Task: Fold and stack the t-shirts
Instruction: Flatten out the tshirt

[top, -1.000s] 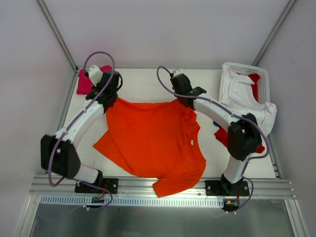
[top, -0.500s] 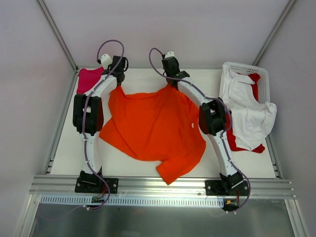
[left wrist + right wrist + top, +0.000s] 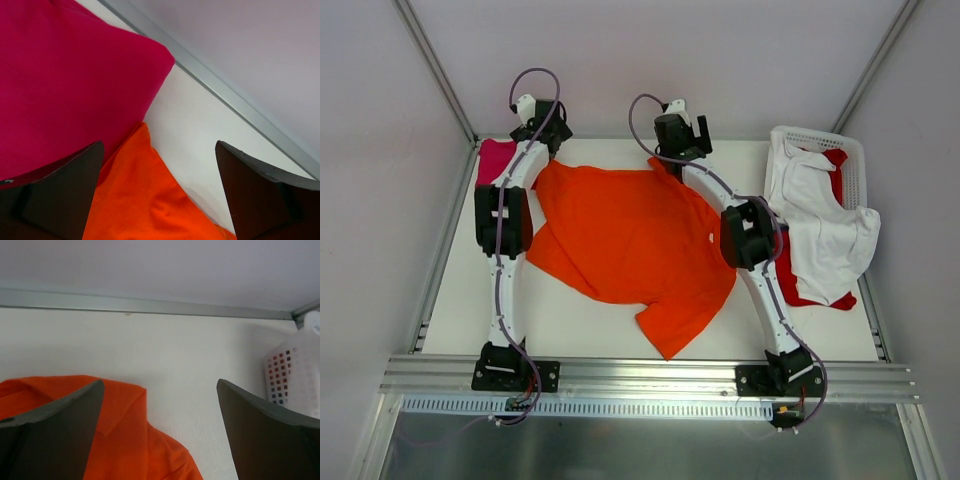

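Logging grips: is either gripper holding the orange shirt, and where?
Nothing is held: left gripper and right gripper both stand open over the orange shirt.

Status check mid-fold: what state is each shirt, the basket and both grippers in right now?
Bright orange cloth t-shirt: spread out unfolded on the table.
Magenta-pink cloth shirt: appears folded, far-left corner.
White plastic slotted basket: upright, holding shirts.
White cloth shirt: crumpled, draped over basket rim.
Red cloth shirt: unfolded, partly under the white one.
Left gripper: open, holding nothing.
Right gripper: open, holding nothing.
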`<state>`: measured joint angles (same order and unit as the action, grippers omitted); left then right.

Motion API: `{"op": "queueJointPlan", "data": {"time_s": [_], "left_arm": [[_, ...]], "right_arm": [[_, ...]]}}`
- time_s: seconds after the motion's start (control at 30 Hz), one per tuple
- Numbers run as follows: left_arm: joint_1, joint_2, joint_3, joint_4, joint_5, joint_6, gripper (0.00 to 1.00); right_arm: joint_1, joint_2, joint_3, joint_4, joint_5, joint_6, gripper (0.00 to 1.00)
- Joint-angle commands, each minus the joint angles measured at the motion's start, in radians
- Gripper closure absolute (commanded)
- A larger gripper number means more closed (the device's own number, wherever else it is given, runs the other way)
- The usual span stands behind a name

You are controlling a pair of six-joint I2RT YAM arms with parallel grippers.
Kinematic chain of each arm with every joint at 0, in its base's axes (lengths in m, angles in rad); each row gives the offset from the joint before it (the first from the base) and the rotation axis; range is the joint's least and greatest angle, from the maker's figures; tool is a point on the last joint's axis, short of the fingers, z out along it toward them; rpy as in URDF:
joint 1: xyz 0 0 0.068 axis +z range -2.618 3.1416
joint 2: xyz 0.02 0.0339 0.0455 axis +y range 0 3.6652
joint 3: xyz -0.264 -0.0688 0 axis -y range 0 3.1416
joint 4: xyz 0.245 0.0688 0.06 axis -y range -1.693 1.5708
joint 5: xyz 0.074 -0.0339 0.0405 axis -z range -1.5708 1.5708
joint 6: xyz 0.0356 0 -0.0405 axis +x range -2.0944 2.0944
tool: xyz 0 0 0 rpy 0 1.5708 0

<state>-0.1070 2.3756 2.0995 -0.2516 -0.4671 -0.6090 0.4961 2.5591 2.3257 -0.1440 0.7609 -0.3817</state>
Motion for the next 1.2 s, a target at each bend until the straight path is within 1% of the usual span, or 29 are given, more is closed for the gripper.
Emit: {"op": "queueJointPlan", "data": {"time_s": [0.0, 0.03, 0.07, 0.1, 0.13, 0.17, 0.2, 0.23, 0.27, 0.3, 0.33, 0.37, 0.43, 0.47, 0.5, 0.53, 0.57, 0.63, 0.67, 0.77, 0.83, 0.93, 1.0, 1.17], "left_arm": [[0.004, -0.102, 0.065, 0.021, 0.022, 0.092, 0.05], [0.004, -0.154, 0.057, 0.021, 0.024, 0.100, 0.05], [0.003, -0.183, 0.038, 0.023, 0.027, 0.115, 0.05], [0.003, -0.212, 0.022, 0.023, 0.028, 0.121, 0.05], [0.000, -0.277, 0.002, 0.022, 0.027, 0.123, 0.05], [-0.003, -0.317, -0.057, 0.020, 0.028, 0.124, 0.05], [-0.006, -0.398, -0.094, 0.020, 0.027, 0.123, 0.05], [-0.020, -0.439, -0.139, 0.021, 0.004, 0.118, 0.05], [-0.029, -0.484, -0.241, 0.021, -0.011, 0.098, 0.05], [-0.037, -0.525, -0.293, 0.020, -0.025, 0.085, 0.06], [-0.049, -0.609, -0.355, 0.020, -0.056, 0.069, 0.07], [-0.074, -0.650, -0.472, 0.020, -0.067, 0.030, 0.09], [-0.100, -0.749, -0.585, 0.015, -0.076, -0.004, 0.10], [-0.127, -0.775, -0.684, 0.009, -0.090, -0.038, 0.11], [-0.140, -0.798, -0.726, -0.004, -0.097, -0.060, 0.13], [-0.149, -0.838, -0.768, -0.026, -0.099, -0.084, 0.14], [-0.155, -0.855, -0.845, -0.066, -0.116, -0.134, 0.15], [-0.158, -0.900, -0.924, -0.103, -0.120, -0.190, 0.16], [-0.155, -0.915, -1.002, -0.133, -0.119, -0.252, 0.15], [-0.112, -0.958, -1.157, -0.137, -0.033, -0.380, 0.16], [-0.067, -0.957, -1.209, -0.129, 0.039, -0.444, 0.19], [-0.019, -0.940, -1.285, -0.072, 0.129, -0.488, 0.21], [-0.011, -0.937, -1.303, -0.051, 0.143, -0.509, 0.23], [-0.011, -0.921, -1.314, -0.046, 0.122, -0.548, 0.24]], "right_arm": [[-0.010, -0.105, -0.057, 0.081, 0.168, 0.032, 0.01], [-0.008, -0.128, -0.075, 0.081, 0.192, 0.058, 0.00], [-0.008, -0.152, -0.128, 0.081, 0.219, 0.072, 0.01], [-0.005, -0.213, -0.159, 0.081, 0.233, 0.090, 0.01], [-0.001, -0.246, -0.195, 0.081, 0.247, 0.105, 0.01], [0.005, -0.278, -0.262, 0.080, 0.276, 0.127, 0.00], [0.019, -0.345, -0.300, 0.080, 0.291, 0.136, 0.00], [0.030, -0.382, -0.340, 0.077, 0.310, 0.144, 0.01], [0.041, -0.419, -0.380, 0.067, 0.307, 0.173, 0.00], [0.050, -0.456, -0.455, 0.046, 0.293, 0.200, 0.01], [0.071, -0.523, -0.488, -0.012, 0.246, 0.231, 0.01], [0.081, -0.554, -0.515, -0.052, 0.224, 0.312, 0.01], [0.100, -0.630, -0.587, -0.159, 0.148, 0.394, 0.01], [0.105, -0.652, -0.612, -0.187, 0.118, 0.439, 0.00], [0.110, -0.675, -0.641, -0.201, 0.091, 0.490, 0.01], [0.117, -0.698, -0.710, -0.206, 0.040, 0.504, 0.01], [0.122, -0.738, -0.742, -0.203, 0.025, 0.515, 0.01], [0.139, -0.770, -0.826, -0.204, 0.006, 0.527, 0.00], [0.144, -0.795, -0.850, -0.209, 0.009, 0.529, 0.00], [0.154, -0.847, -0.926, -0.238, 0.012, 0.555, 0.00], [0.154, -0.875, -0.966, -0.246, -0.001, 0.576, 0.01], [0.160, -0.924, -1.035, -0.246, -0.020, 0.587, 0.01], [0.165, -0.947, -1.069, -0.264, -0.014, 0.599, 0.00], [0.171, -0.984, -1.128, -0.269, -0.008, 0.607, 0.01]]}}
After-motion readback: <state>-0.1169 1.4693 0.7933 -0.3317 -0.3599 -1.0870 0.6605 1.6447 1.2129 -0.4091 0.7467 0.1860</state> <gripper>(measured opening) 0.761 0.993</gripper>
